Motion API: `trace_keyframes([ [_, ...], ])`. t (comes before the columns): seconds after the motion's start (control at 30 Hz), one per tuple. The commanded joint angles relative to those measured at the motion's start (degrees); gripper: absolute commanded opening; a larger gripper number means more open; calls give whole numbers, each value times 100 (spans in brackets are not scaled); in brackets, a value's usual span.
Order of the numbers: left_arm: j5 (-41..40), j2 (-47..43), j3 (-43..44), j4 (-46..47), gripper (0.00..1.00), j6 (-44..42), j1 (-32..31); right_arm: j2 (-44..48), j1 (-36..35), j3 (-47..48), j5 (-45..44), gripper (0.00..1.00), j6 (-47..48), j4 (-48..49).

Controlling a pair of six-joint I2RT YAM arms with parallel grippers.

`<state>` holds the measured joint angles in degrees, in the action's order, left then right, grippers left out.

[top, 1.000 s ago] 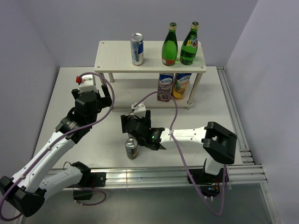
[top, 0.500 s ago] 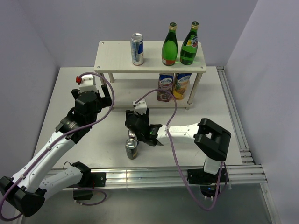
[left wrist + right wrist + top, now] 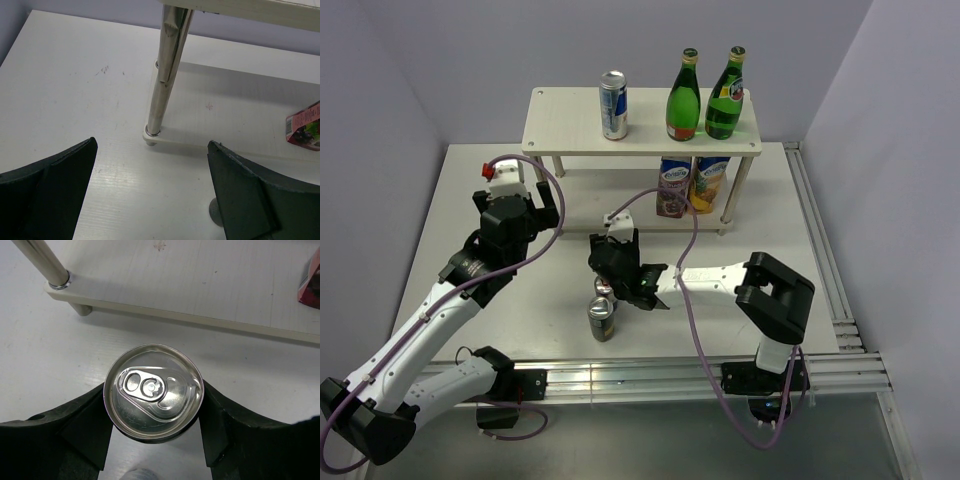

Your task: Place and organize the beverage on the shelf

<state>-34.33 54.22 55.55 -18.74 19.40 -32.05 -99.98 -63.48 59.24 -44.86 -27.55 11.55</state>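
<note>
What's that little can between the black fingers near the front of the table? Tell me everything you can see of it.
The can is a slim metal drink can with a shiny silver lid, its pull tab flat and the mouth sealed. Its side looks dark; the print is too small to read. It stands upright on the white table, just before the lower board of the shelf, not touching it. The right fingers flank it closely on both sides; they are gripping it.

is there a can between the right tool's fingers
Yes, the right wrist view shows a silver-topped can sitting upright inside the right tool, with one dark finger against each side.
</note>
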Motion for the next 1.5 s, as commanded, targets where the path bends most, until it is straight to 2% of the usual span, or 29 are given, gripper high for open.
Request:
trace_keyframes([
  [0.0, -21, -25, 237, 64, 99, 64, 32, 593, 20, 439, -417, 0, 310, 242],
  [0.27, -65, -52, 219, 81, 99, 73, 32, 726, 82, 887, -971, 0, 1365, 1050],
  [0.37, -83, -51, 219, 90, 99, 73, 32, 647, 204, 913, -998, 0, 1779, 1883],
  [0.63, -118, -51, 219, 81, 99, 82, 24, -73, 889, 1291, -761, 0, 2377, 2957],
  [0.77, -162, -60, 219, 81, 99, 82, 32, -469, 1197, 1765, -629, 0, 2325, 2871],
  [0.93, -171, -43, 219, 90, 99, 73, 32, -663, 1365, 1872, -488, 0, 2175, 2835],
  [1.3, -118, -78, 219, 90, 99, 90, 59, -777, 1365, 1687, -427, 0, 1605, 2554],
  [1.47, -92, -104, 219, 108, 99, 90, 76, -628, 1137, 1275, -646, 0, 1743, 2869],
])
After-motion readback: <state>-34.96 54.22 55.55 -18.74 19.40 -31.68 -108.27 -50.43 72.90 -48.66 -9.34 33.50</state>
